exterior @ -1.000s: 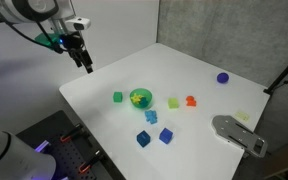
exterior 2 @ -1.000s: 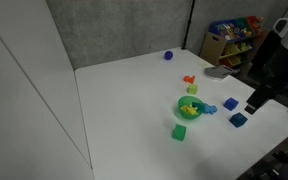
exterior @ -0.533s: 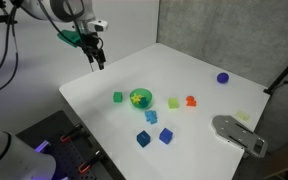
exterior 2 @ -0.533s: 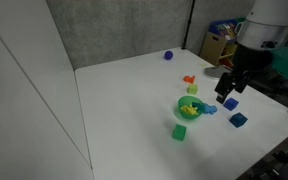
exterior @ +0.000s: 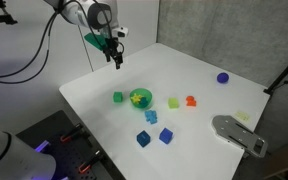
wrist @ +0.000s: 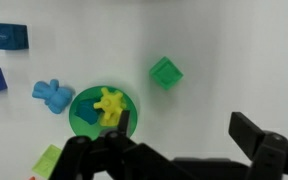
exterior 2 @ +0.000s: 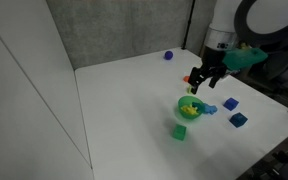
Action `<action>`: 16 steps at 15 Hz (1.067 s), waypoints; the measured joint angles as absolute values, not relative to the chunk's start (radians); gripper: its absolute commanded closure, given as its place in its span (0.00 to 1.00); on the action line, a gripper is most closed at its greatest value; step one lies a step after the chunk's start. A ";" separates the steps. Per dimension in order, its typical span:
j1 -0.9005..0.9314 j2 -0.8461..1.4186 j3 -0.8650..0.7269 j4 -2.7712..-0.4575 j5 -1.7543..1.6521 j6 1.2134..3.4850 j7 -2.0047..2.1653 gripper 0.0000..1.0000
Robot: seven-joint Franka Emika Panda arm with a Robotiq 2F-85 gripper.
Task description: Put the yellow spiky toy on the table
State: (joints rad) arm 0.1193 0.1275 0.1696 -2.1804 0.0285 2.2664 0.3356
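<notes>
- Exterior view: the fingers (exterior: 114, 60) are shown raised above the table (exterior: 184, 65), touching nothing. Their spread cannot be told here. The yellow spiky toy (exterior: 139, 97) is seen inside a green bowl (exterior: 148, 103), below the fingertips in the frame and apart from them. A green cube (exterior: 117, 97) lies just beside the bowl.
- Exterior view: the fingers (exterior 2: 196, 84) are shown pointing down, high above and behind the green bowl (exterior 2: 189, 117). The yellow spiky toy (exterior 2: 189, 105) is held in the bowl, with a blue toy (exterior 2: 209, 110) near it.
- Wrist view: the fingers (wrist: 252, 135) are seen spread wide apart and empty. The yellow spiky toy (wrist: 108, 105) rests in the green bowl (wrist: 84, 118), ahead of one fingertip. The green cube (wrist: 165, 72) lies farther ahead, between the two fingers' lines.
</notes>
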 measured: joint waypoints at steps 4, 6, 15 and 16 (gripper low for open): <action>0.120 0.278 0.133 -2.086 0.029 2.347 0.336 0.00; 0.121 0.347 0.114 -2.050 0.029 2.394 0.337 0.00; 0.144 0.565 0.003 -1.945 0.028 2.476 0.354 0.00; 0.147 0.577 -0.009 -1.942 0.028 2.476 0.355 0.00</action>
State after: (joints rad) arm 0.1467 0.5766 -0.0092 -1.9424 0.0278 2.4763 0.3551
